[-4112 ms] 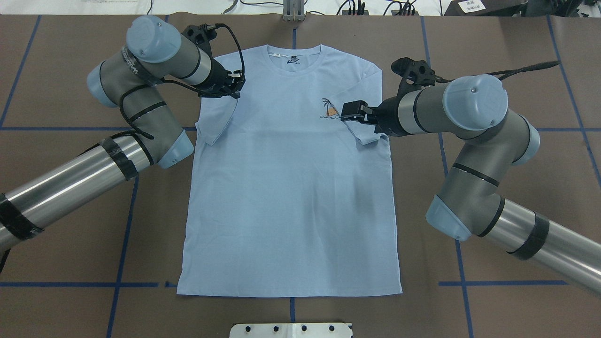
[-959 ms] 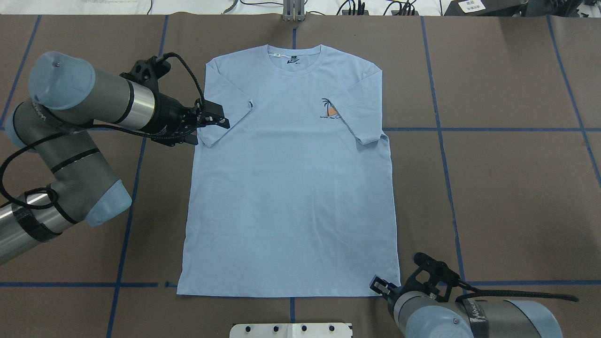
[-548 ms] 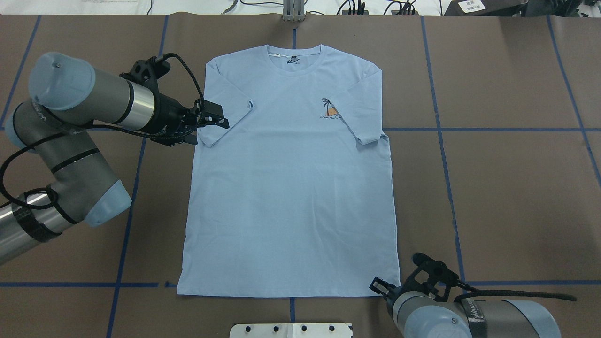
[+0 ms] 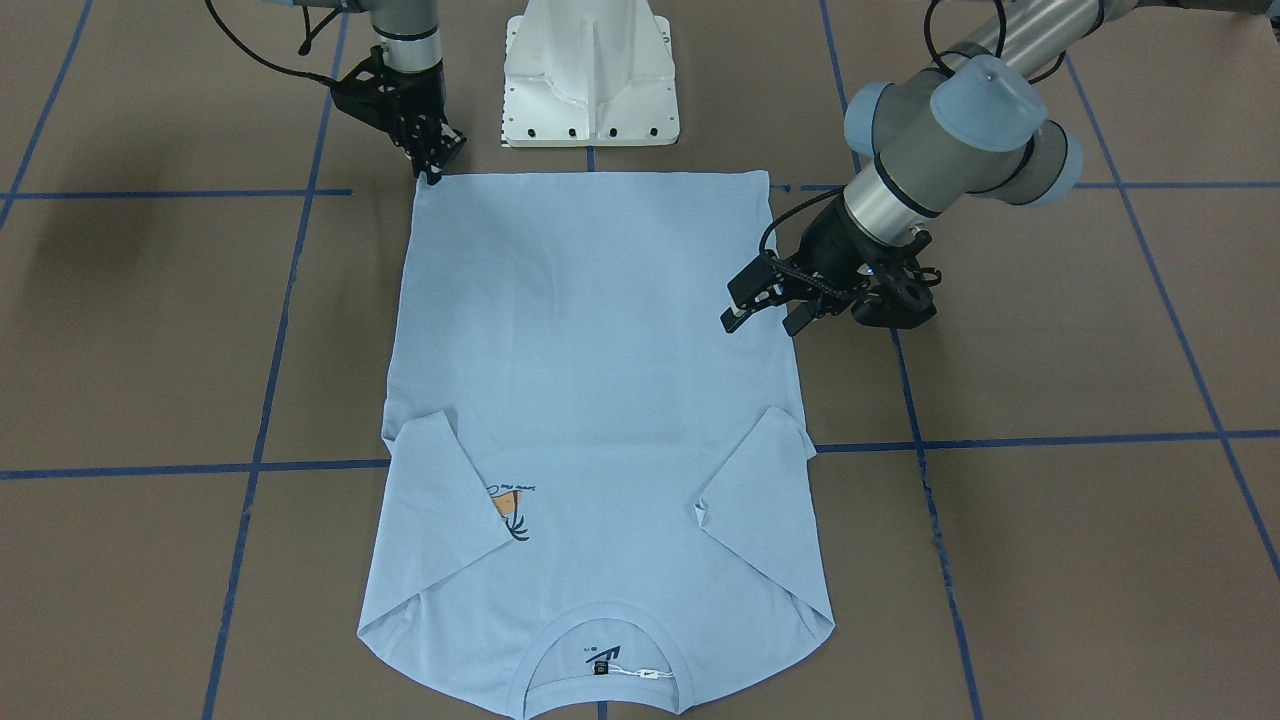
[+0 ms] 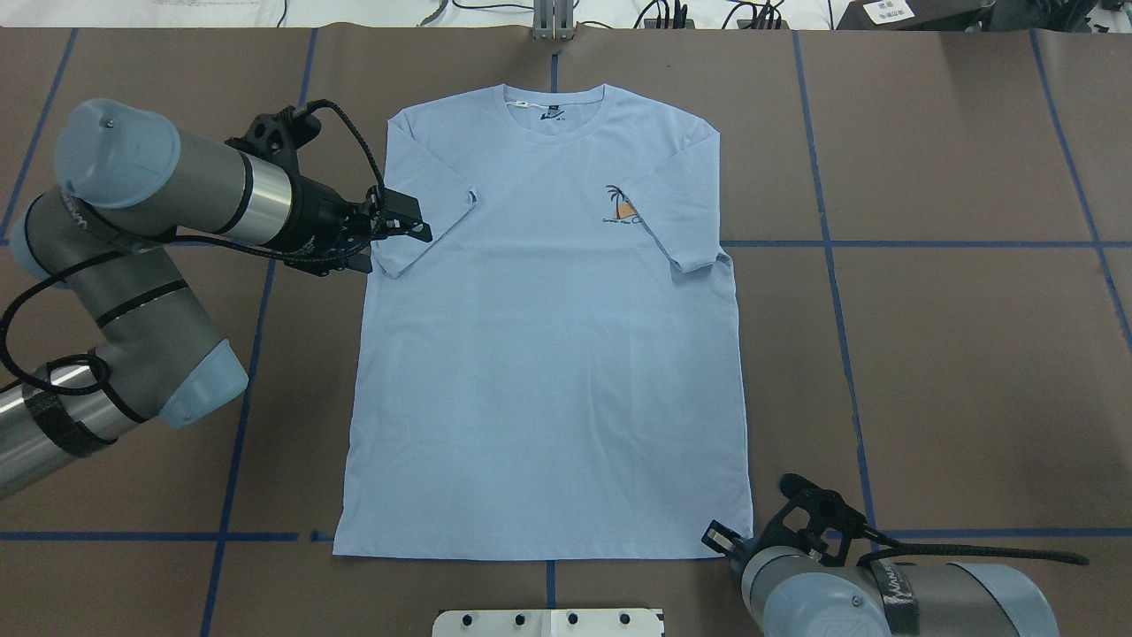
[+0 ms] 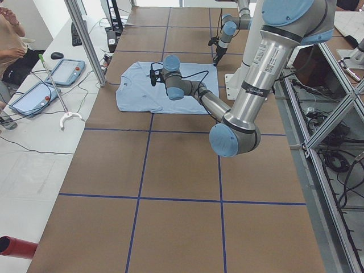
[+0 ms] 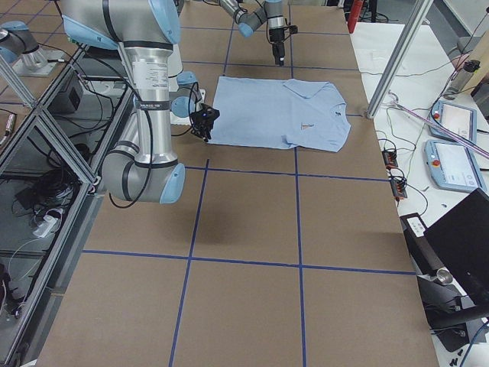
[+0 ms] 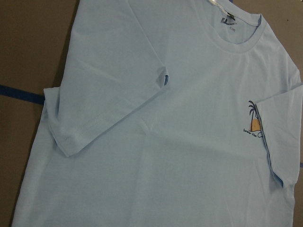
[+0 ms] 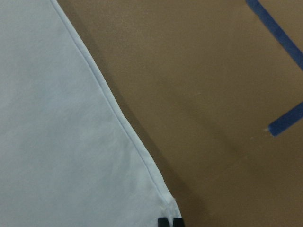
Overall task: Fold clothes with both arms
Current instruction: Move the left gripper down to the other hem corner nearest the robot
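Note:
The light blue T-shirt (image 5: 548, 372) lies flat and face up on the brown table, collar at the far side, both sleeves folded inward; it also shows in the front view (image 4: 590, 330). The palm-tree print (image 5: 621, 208) is half covered by one folded sleeve. My left gripper (image 5: 398, 248) is open and empty at the shirt's left edge beside the folded sleeve (image 8: 90, 118); in the front view (image 4: 762, 322) its jaws stand apart. My right gripper (image 4: 432, 172) points down at the near right hem corner (image 9: 165, 203), its fingertips (image 9: 163, 222) close together on it.
The white pedestal base (image 4: 590, 70) stands just in front of the shirt's hem. Blue tape lines (image 5: 955, 243) cross the brown table top. Tablets (image 6: 71, 68) and cables lie on a side bench, where a person (image 6: 14, 40) sits.
Since about four seconds ago both grippers have left the folded sleeves: the left drew back to the shirt's left edge, the right went to the near hem corner. Almost no motion in the last second.

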Available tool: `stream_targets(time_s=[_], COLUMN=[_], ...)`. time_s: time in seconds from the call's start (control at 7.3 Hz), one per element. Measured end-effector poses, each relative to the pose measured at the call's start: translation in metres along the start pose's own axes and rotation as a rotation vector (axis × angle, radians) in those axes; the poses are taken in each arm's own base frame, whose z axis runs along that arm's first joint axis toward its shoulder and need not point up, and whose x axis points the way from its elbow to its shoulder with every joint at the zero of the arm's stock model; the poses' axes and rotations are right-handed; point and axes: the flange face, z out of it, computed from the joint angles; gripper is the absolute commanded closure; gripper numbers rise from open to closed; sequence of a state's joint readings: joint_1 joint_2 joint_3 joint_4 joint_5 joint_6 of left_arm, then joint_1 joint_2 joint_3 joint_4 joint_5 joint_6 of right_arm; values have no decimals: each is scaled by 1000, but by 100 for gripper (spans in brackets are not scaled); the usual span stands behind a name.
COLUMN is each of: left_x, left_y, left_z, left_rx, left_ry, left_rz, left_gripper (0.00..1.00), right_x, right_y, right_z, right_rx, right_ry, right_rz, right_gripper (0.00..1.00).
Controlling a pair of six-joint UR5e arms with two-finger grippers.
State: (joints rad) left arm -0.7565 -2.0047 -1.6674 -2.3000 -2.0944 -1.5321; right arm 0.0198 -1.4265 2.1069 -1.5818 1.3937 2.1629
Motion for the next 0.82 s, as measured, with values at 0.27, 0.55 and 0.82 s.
stream_targets(time_s=[0.27,0.55,0.82], left_x=[5,8,-9], left_y=[6,43,131], left_z=[0,20,26], left_rx=[-8,-69,-101], left_ry=[6,-10,-52], left_rz=[-8,-91,-152], left_gripper=[2,1,1], right_x=[-1,-4,-7], right_y=[-3,-5,-5], right_z=[-2,-6,-10], right_rx=[0,-2,-9], right_ry=[-3,-10,-17], right_rz=[5,10,9], right_gripper=[100,100,100])
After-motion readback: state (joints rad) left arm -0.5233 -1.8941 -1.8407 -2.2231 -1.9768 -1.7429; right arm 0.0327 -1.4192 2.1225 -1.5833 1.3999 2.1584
